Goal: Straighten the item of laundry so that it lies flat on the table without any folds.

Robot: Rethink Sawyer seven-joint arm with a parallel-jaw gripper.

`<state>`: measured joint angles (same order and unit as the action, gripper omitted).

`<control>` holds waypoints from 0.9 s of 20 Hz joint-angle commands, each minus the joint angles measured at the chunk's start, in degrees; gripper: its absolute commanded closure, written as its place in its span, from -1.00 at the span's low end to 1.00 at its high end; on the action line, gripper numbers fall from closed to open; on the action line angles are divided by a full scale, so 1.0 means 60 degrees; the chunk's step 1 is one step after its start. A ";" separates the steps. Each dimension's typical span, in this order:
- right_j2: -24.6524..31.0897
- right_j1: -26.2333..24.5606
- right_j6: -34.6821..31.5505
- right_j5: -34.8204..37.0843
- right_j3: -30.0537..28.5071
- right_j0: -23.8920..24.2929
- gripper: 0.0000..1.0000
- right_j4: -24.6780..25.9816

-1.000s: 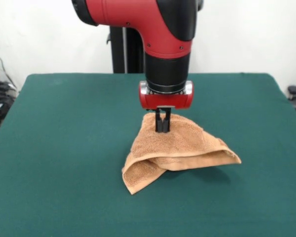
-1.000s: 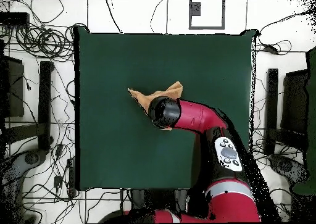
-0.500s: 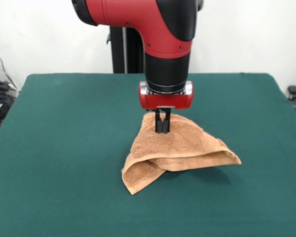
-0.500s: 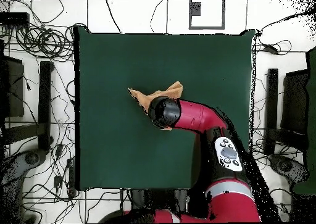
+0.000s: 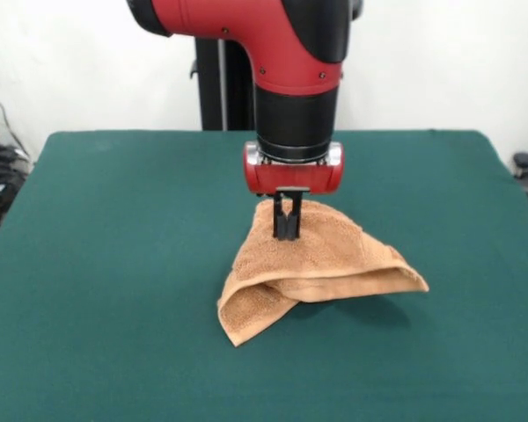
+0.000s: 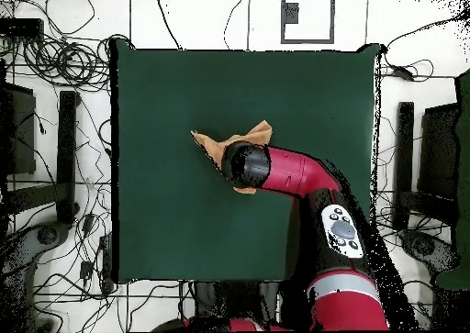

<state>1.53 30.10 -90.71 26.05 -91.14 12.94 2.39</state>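
The item of laundry (image 5: 321, 264), an orange-tan terry towel, sits bunched in a tent-like heap near the middle of the green table (image 5: 106, 264). One flap is folded under at the front left and a corner points right. My gripper (image 5: 288, 230) comes straight down onto the heap's peak, shut on a pinch of the cloth. In the overhead view the arm's wrist covers the gripper. Only the towel's (image 6: 212, 145) far corners stick out on the table (image 6: 165, 82).
The arm (image 6: 303, 178) reaches in over the table's edge beside the base. Cables and dark stands (image 6: 66, 146) lie on the floor around the table.
The wrist has risen a little and shifted slightly to the left in the front view. The towel's shape is almost unchanged.
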 commanded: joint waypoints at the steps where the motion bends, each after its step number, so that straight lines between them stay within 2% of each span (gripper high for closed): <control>1: 0.0705 0.0159 -0.0931 -0.0746 -0.0001 -0.0250 1.00 0.0332; 14: 0.0385 0.0171 -0.0887 -0.0516 0.0171 -0.0450 1.00 0.0447; 18: 0.0684 0.0387 -0.0928 -0.1153 -0.0165 -0.0256 1.00 0.0438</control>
<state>1.53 33.27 -90.71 23.32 -90.36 12.65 2.40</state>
